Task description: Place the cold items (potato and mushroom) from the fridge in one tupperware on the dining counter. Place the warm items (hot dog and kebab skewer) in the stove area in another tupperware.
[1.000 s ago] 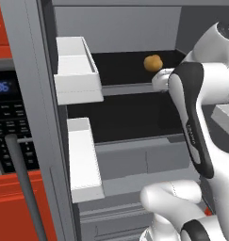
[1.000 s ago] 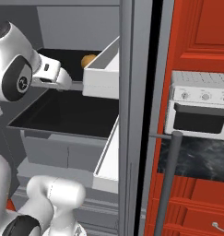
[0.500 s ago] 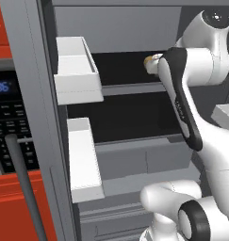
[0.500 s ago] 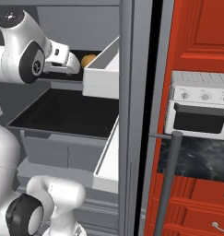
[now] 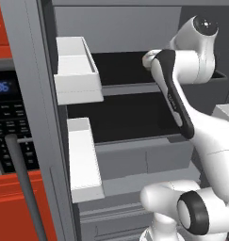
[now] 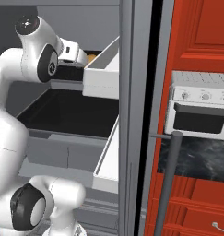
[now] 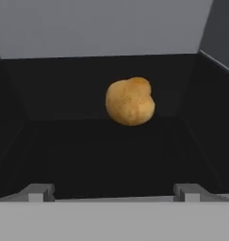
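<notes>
A tan potato (image 7: 130,101) lies on the dark upper fridge shelf (image 7: 111,155), just ahead of my gripper (image 7: 113,193). Its two fingertips (image 7: 38,192) stand wide apart with nothing between them, so it is open. In the right base view the hand (image 6: 74,53) reaches into that upper shelf, and a sliver of the potato (image 6: 91,58) shows just beyond it, apart from the fingers. In the left base view my forearm (image 5: 170,89) covers the potato. The mushroom, hot dog, kebab skewer and tupperware are out of view.
White door bins (image 5: 76,70) (image 5: 83,155) hang on the open fridge door to the left of the shelves. A lower dark shelf (image 5: 125,117) and a grey drawer (image 5: 144,157) sit below. A toaster oven (image 6: 201,110) stands among red cabinets to the right.
The arm has lifted and pushed the hand deeper into the upper shelf toward the potato, which the forearm now covers in the left base view. The jaws stayed open.
</notes>
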